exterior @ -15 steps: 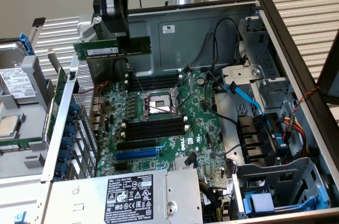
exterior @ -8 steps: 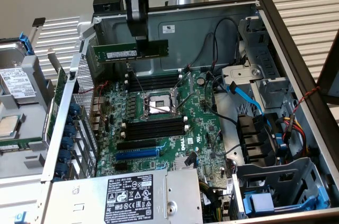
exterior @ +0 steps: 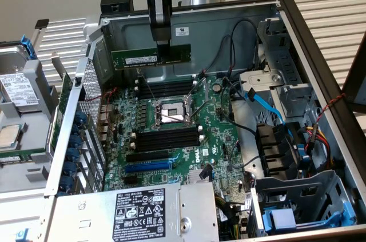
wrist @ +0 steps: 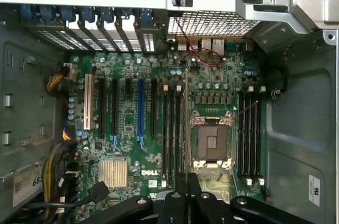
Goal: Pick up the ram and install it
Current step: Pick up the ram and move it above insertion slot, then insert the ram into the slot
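Gripper [exterior: 163, 44] pinching ram [exterior: 134, 59] by its upper edge, level, open room above motherboard [exterior: 220, 139]

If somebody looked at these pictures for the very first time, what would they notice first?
First, the tool hangs over the open computer case, shut on a long green memory stick held level in the air. Below it, the big green board lies inside the case. An empty silver chip socket sits in the board's middle, and a bright blue slot lies nearer the exterior view's bottom.
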`<state>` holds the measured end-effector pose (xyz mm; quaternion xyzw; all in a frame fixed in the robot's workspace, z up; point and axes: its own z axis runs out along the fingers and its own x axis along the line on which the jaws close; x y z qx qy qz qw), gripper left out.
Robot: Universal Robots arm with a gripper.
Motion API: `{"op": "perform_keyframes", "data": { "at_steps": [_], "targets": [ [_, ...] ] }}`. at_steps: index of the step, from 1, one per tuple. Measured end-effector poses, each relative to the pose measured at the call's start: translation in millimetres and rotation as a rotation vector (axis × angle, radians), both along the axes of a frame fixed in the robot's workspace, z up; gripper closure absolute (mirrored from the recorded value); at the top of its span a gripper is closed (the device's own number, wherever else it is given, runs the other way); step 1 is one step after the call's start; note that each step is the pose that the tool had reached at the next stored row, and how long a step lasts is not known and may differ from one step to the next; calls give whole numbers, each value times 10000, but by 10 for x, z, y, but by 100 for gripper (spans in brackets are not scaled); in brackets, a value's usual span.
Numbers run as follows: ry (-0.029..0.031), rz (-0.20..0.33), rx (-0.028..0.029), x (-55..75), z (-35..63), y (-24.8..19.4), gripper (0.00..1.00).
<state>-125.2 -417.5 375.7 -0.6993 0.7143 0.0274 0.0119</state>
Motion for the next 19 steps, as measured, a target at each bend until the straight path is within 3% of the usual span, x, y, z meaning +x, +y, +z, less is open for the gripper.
{"op": "perform_keyframes", "data": {
  "at_steps": [6, 19],
  "targets": [
    [-8, 2, -62, 31, -40, 56, 87],
    [7, 2, -63, 55, -43, 57, 87]
  ]
}}
